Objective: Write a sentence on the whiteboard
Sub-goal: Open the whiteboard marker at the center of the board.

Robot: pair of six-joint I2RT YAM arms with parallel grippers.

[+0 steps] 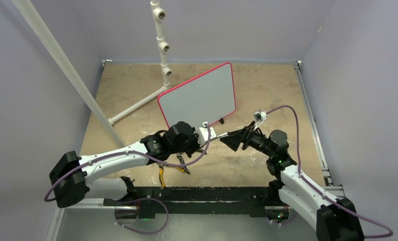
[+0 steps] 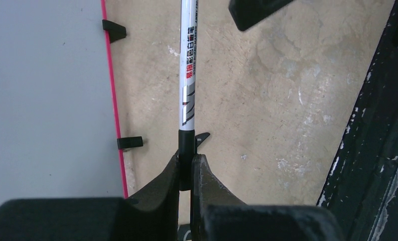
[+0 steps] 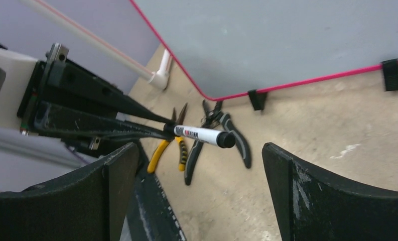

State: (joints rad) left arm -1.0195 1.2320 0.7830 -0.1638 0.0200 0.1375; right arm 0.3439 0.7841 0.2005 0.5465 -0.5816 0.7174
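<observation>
L hand [image 2: 187, 168] pinches black end of marker [image 2: 187, 75]; barrel sticks out twd R hand [image 3: 199, 150], which is spread wide w/ nothing in it. Whiteboard [image 1: 199, 95] stands on its feet on the surface [image 1: 267, 90], just beyond L hand, apart from both. Two pliers [image 3: 222, 133] lie under L hand.
</observation>
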